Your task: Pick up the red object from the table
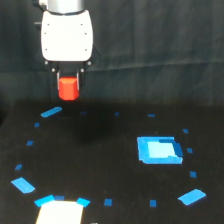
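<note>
The red object is a small red-orange block hanging just under the white gripper body, at the upper left of the exterior view. My gripper is shut on it, with the dark fingers flanking its top. The block hangs in the air above the black table, in front of the dark curtain.
A bright blue rectangle lies on the table right of centre. Small blue tape marks ring the surface, with larger patches at the left and lower right. A bright white patch sits at the bottom edge.
</note>
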Available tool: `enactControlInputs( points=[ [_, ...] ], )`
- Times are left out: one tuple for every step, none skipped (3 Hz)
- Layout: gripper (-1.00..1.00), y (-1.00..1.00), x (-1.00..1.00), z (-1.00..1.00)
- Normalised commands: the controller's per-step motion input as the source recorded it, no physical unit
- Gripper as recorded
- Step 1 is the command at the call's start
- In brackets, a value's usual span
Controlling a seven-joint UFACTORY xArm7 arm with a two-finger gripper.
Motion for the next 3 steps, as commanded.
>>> enactControlInputs(
  points=[
    [-1.00,-0.48,-0.11,-0.10],
    [-1.00,-0.87,-0.16,0.47],
    [-1.00,-1.00,-0.29,-0.01]
  ],
)
